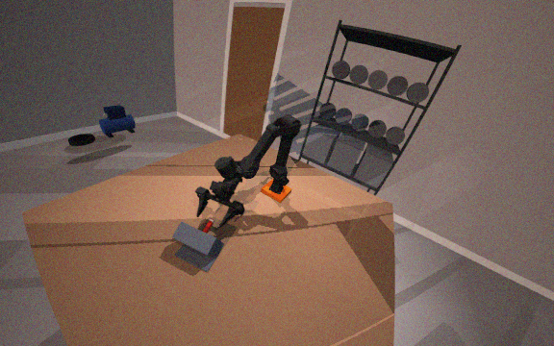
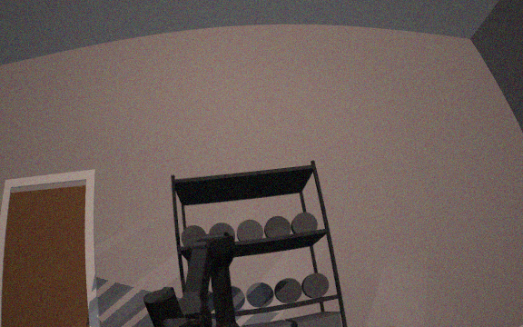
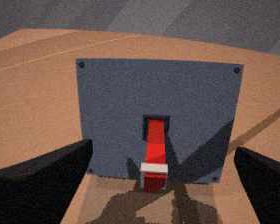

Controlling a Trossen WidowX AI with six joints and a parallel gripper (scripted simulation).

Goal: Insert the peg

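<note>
The sloped blue-grey panel [image 1: 194,239] [image 3: 111,100] has one square hole [image 3: 145,129] in its face. The red square peg [image 1: 207,226] [image 3: 155,152] has its far end inside the hole and the rest sticks out toward the arm, with a pale band near its free end. Its sides look roughly lined up with the hole's; how deep it sits is hidden. My gripper [image 1: 210,220] [image 3: 163,151] is wide open, one finger on each side of the peg with a gap, touching neither side in the wrist view. The exterior view shows neither peg nor panel.
The arm stands on an orange base [image 1: 283,194] on the wooden table [image 1: 258,288], behind the panel. Past the table are a rack [image 1: 375,86] [image 2: 252,183] of round weights, a door [image 1: 253,62] [image 2: 44,254] and a blue machine [image 1: 117,124] on the floor.
</note>
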